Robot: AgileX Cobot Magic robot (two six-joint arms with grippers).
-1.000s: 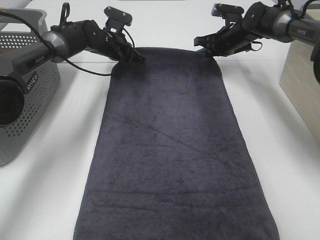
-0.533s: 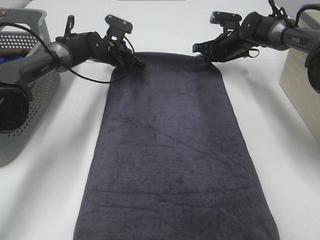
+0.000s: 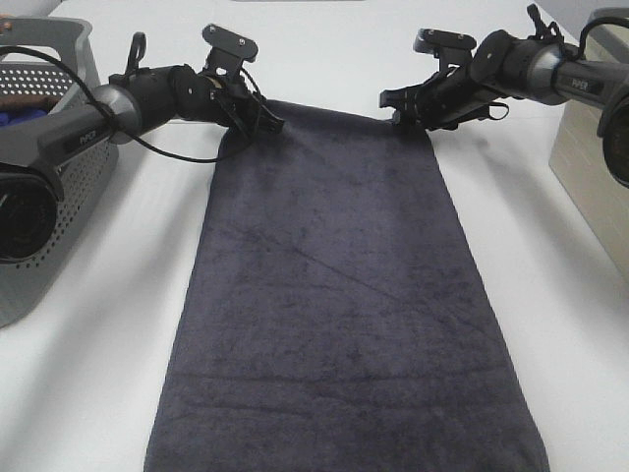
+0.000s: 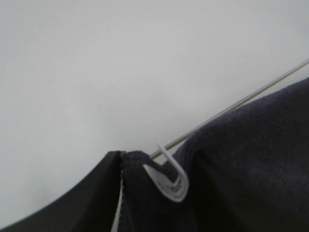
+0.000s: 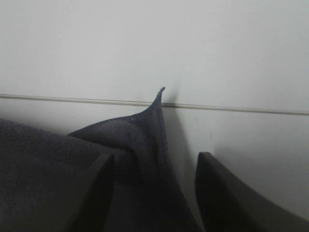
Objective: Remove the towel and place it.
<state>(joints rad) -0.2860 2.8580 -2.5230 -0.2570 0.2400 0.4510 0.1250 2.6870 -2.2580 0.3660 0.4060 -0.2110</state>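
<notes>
on your far left a grey basket stands on the white tabletop. your left gripper sits at the towel's far left corner; its wrist view shows two dark fingers, one on each side of the corner with the white tag, but you cannot tell whether it grips. the towel lies flat lengthwise down the middle. your right gripper is released, its fingers straddling the upturned far right corner.
</notes>
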